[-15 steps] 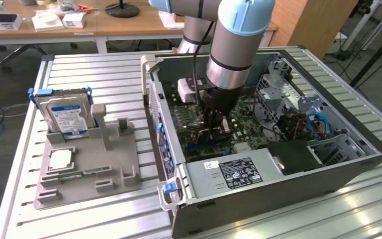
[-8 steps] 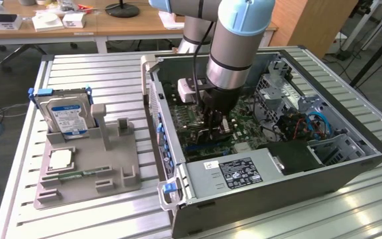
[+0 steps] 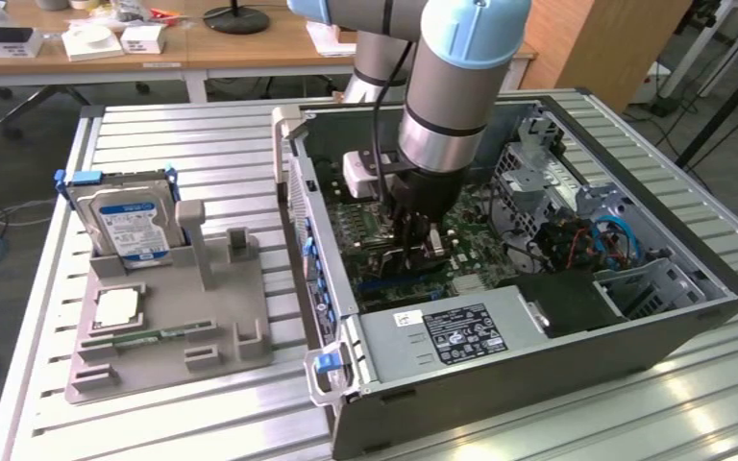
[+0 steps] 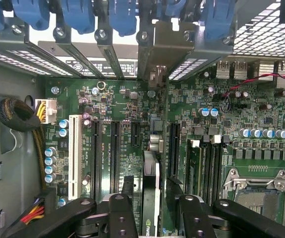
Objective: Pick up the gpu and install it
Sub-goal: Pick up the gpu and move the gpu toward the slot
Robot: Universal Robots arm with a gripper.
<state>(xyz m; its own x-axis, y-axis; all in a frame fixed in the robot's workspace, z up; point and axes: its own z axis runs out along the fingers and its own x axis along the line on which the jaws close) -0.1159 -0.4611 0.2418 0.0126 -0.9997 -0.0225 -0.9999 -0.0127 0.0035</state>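
Gripper (image 4: 151,210) fingers are open on either side of the gpu (image 4: 151,193), seen edge-on, low in the frame, above the motherboard (image 4: 132,144). Stiff, light and likely fragile, it is best gripped by its edges.

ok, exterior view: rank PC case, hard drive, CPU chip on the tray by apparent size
1. PC case, by far the largest.
2. Hard drive, standing in the tray.
3. CPU chip, smallest, though it lies slightly nearer the camera.
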